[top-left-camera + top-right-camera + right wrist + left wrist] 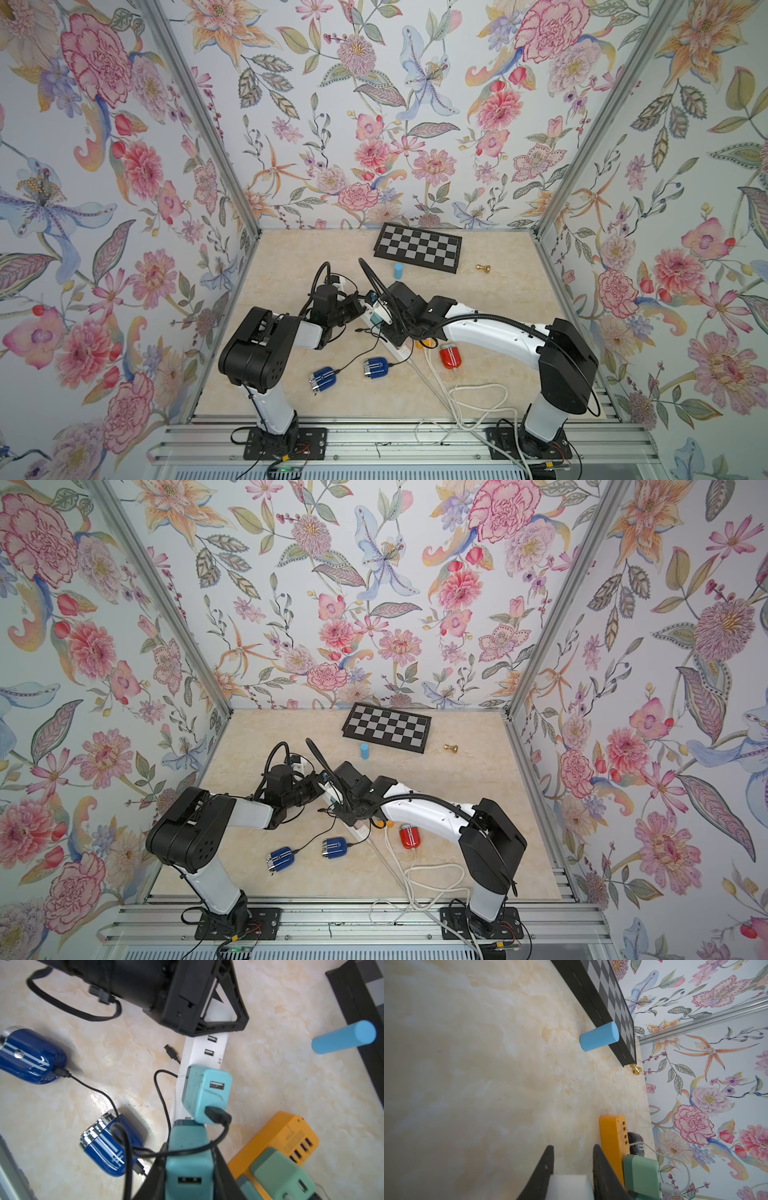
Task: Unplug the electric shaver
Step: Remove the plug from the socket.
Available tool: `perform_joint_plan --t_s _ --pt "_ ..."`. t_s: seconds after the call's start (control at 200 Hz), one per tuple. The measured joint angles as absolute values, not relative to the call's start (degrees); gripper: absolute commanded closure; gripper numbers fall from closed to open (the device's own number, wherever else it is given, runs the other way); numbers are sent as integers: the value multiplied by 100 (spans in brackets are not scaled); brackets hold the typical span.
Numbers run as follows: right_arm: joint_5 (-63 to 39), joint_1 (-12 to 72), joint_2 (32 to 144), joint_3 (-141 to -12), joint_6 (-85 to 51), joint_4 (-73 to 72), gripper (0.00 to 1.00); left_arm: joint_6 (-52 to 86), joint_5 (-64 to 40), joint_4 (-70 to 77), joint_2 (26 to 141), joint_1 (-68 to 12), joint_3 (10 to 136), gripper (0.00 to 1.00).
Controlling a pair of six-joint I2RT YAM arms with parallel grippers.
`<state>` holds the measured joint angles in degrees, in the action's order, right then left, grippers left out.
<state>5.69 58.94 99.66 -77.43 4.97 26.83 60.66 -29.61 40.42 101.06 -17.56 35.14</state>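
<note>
- Evidently unfinished — the glossy blue electric shaver (108, 1147) lies beside the white power strip (216, 1049), its black cable (217, 1116) apparently plugged into an upright teal charger block (207, 1093).
- The right gripper (189, 1147) clamps a second teal charger (189, 1169); the left gripper (572, 1153) clenches the strip's end.

Both pincers meet over the middle of the counter (498, 316), above a white strip (401, 354) that lies slanting from 11 to 5 o'clock. The left pincer (360, 305) sits at the strip's far end. The right pincer (385, 326) is down at a teal charger (376, 318) plugged into it, though I can't make out either grip from up here.

A blue shaver (324, 379) lies at 7 o'clock, with its twin (375, 368) near it at 6. A red shaver (450, 356) rests at 4 o'clock, and a white cable (481, 386) loops towards the near edge.

At 12 o'clock a chessboard (417, 248) lies by the wall, with a blue cylinder (398, 270) upright just beside it. A brass knob (483, 268) lies at 2.
</note>
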Motion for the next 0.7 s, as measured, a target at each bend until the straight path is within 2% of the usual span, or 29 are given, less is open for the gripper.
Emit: perform_joint_plan --t_s 0.08,0.32,0.7 --pt "543 5953 9979 -7948 539 2611 100 6066 -2961 4005 10103 -1758 3514 100" --pt "495 5395 9981 -7972 537 2598 100 6108 -2947 4049 10162 -1758 3516 100" --pt "685 5454 9981 -7937 864 2613 100 6193 -3133 4115 10683 -1758 3833 100"
